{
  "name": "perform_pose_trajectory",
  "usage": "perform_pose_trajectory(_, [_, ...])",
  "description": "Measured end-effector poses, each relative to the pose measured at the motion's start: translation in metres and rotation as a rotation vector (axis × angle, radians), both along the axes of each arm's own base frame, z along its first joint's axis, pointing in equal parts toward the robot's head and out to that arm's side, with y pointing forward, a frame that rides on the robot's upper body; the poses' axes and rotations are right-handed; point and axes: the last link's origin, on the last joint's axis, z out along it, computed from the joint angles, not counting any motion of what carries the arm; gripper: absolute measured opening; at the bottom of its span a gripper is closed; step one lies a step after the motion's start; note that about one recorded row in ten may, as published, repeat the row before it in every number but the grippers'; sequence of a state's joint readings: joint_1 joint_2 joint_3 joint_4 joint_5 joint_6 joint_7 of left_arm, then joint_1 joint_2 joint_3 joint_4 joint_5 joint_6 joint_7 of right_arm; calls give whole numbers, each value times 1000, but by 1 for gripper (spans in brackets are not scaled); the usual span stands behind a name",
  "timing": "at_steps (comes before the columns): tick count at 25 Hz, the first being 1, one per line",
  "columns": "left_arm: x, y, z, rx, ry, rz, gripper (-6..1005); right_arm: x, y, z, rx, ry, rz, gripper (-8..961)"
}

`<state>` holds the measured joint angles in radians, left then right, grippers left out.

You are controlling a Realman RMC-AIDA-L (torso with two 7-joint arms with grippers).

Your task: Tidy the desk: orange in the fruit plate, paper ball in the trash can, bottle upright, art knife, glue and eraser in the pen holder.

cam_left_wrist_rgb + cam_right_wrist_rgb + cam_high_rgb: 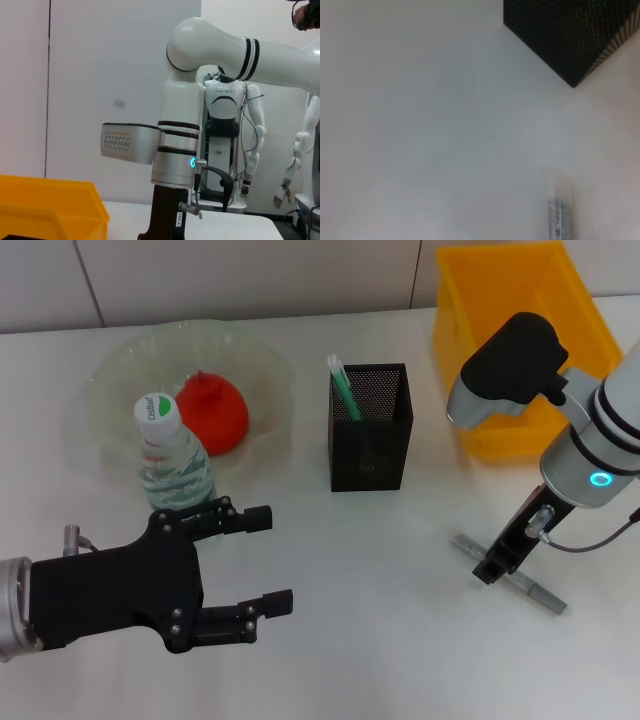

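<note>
One art knife [510,574] lies flat, running left-far to right-near.

Fruit plate [110,375]: stood far left, orange [212,412] inside.
Bottle [173,455]: stood upright before it.
Pen holder [370,430]: stood centre.
Trash can [520,330]: stood far right.
Art knife [535,590]: lay before it.

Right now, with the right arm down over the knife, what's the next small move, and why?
Probably close the right gripper on the art knife and lift. It sits low on the grey knife lying flat on the table, right of the pen holder. The bottle already stands upright by the open left gripper.
</note>
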<state>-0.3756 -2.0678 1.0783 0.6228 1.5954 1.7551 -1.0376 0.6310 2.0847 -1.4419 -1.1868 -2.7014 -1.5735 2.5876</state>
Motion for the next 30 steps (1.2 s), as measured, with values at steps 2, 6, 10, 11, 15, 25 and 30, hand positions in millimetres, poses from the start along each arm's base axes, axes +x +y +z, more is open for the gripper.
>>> perform_pose_trajectory(2, [0,0,0,0,0,0,802,1,0,-1,-2,-1,-4,377])
perform_pose_trajectory(6, [0,0,0,1,0,-2,802,1,2,-1,11,1,-7,364])
perform_pose_trajectory(10, [0,0,0,1,0,-2,802,1,2,-1,14,1,-9,352])
perform_pose_trajectory(11, [0,0,0,1,0,-2,802,0,2,-2,14,0,-8,344])
perform_pose_trajectory(15, [0,0,0,1,0,-2,802,0,2,-3,12,-7,-5,310])
perform_pose_trajectory(25, [-1,0,0,2,1,0,802,-2,3,-3,20,-17,8,207])
perform_pose_trajectory(30, [-1,0,0,2,2,-1,802,-3,4,-2,24,-15,13,143])
